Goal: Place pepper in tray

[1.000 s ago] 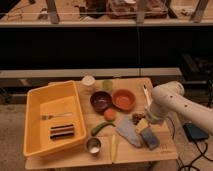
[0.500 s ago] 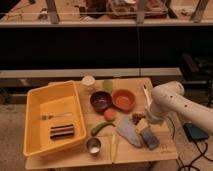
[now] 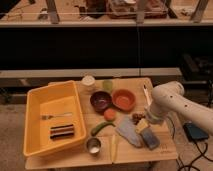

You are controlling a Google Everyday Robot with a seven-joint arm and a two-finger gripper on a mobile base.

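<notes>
The dark green curved pepper (image 3: 100, 127) lies on the wooden table (image 3: 125, 152), just right of the yellow tray (image 3: 35, 102) and below the small round orange item (image 3: 110, 114). The tray holds a fork (image 3: 55, 116) and a dark striped item (image 3: 62, 131). My gripper (image 3: 141, 120) hangs from the white arm (image 3: 172, 102) at the right side of the table, low over some brown bits, well right of the pepper and apart from it.
A dark red bowl (image 3: 100, 100) and an orange bowl (image 3: 123, 99) stand mid-table. A white cup (image 3: 88, 81) is behind them. A metal cup (image 3: 93, 145), a pale yellow stick (image 3: 113, 148), a grey cloth (image 3: 129, 132) and sponges (image 3: 146, 134) lie near the front edge.
</notes>
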